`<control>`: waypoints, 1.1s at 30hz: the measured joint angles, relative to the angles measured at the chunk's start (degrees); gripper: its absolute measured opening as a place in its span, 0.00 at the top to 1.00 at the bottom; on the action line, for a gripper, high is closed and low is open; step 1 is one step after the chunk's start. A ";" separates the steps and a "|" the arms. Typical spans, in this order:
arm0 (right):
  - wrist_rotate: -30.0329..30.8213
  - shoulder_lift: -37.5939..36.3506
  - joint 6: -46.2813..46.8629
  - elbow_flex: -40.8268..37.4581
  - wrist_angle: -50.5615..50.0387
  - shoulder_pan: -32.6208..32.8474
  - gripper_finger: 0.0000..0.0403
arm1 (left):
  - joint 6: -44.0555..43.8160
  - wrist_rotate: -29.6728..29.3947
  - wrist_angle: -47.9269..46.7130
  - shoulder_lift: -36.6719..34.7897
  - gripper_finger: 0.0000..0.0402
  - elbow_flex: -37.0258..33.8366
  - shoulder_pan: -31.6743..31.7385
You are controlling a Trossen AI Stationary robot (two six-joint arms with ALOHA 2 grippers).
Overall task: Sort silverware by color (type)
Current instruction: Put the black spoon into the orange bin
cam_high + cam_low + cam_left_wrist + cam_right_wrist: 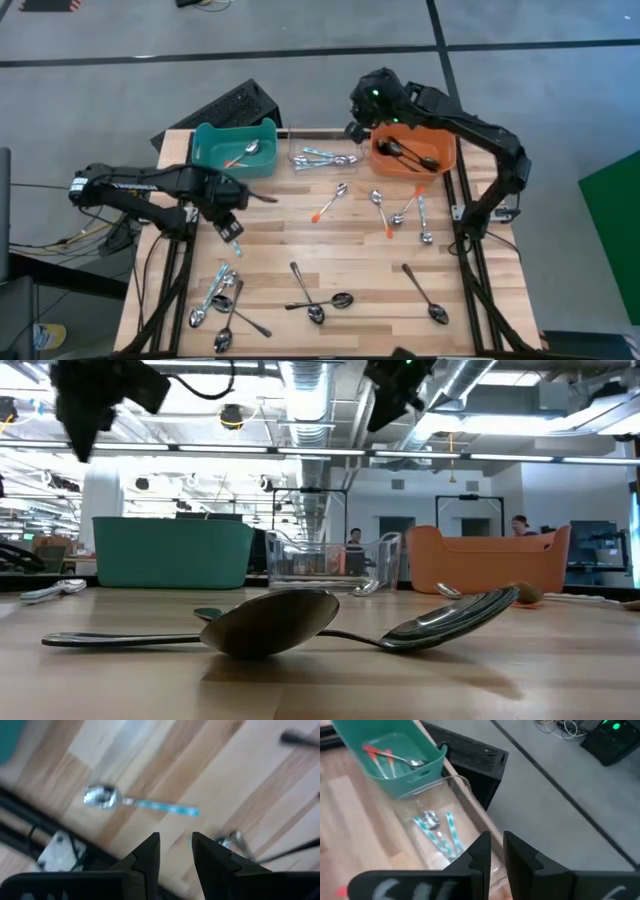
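The left end effector is held empty, fingers slightly apart, above a teal-handled spoon on the desk. The right end effector, fingers narrowly apart and empty, is positioned over the clear bin.

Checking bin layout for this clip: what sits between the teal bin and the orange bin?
The clear bin, holding teal-handled spoons, stands between the teal bin and the orange bin; the high view shows it best.

teal bin, orange bin, teal-handled spoon
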 joint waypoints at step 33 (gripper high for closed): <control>13.07 1.06 10.05 -0.34 -17.72 15.24 0.82 | -78.04 -5.43 7.73 4.38 0.75 0.00 -45.01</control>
